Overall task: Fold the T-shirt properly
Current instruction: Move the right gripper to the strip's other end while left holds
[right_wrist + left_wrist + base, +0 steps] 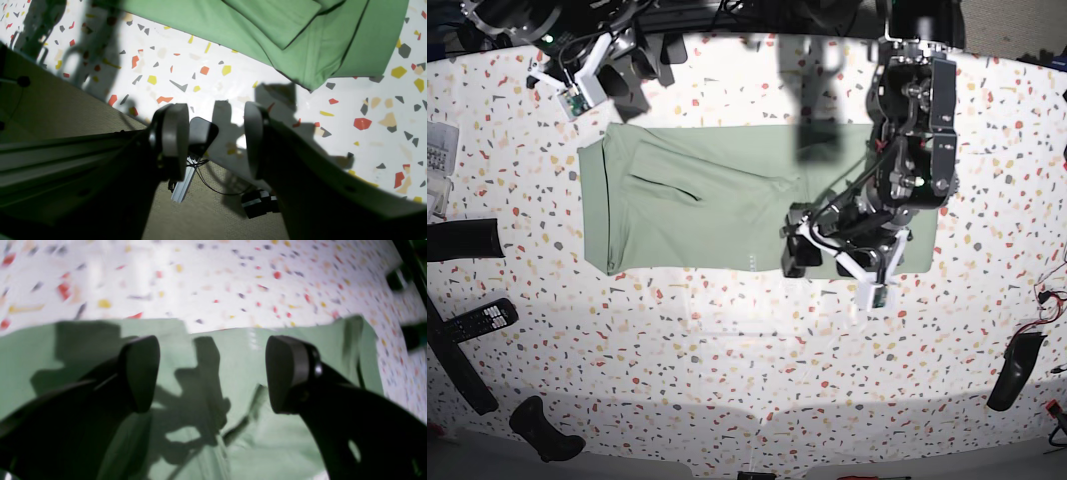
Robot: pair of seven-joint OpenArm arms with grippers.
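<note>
Speckled terrazzo table (727,340) under flat T-shirt (717,210), left gripper (822,258) agape above.

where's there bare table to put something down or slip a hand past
The widest bare stretch of the table runs along the front, below the T-shirt's lower hem. A thinner strip lies behind the shirt, between the two arms. It is crowded at the left edge, around the remote, and over the shirt's right end, where the open left gripper hovers.

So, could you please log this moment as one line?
T-shirt: partly folded, flat | left gripper: open above shirt, empty | right gripper: open, empty, off shirt near table edge
</note>
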